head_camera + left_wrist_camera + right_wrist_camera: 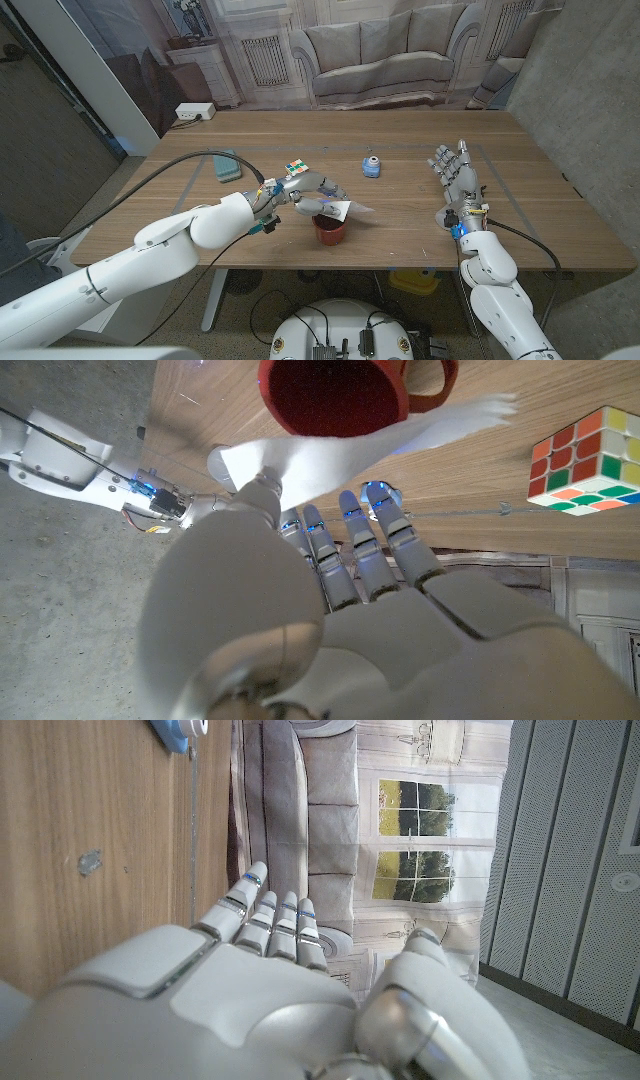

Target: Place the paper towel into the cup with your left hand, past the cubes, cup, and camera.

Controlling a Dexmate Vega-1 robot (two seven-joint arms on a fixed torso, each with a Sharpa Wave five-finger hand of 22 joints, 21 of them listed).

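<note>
The left robot hand (305, 196) hangs just above the red cup (329, 229), pinching the white paper towel (330, 448), which drapes across the cup's rim. The colour cube (296, 169) sits on the counter (400, 140) just behind the cup. A small blue camera (371, 166) stands farther back. Well right of the cup, the right robot hand (455, 180) hovers edge-on above the table, fingers apart, holding nothing.

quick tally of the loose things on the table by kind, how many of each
dark red cup: 1
white paper towel, held over the cup by the left hand: 1
multicoloured puzzle cube: 1
small blue round camera: 1
flat teal object: 1
total: 5
</note>
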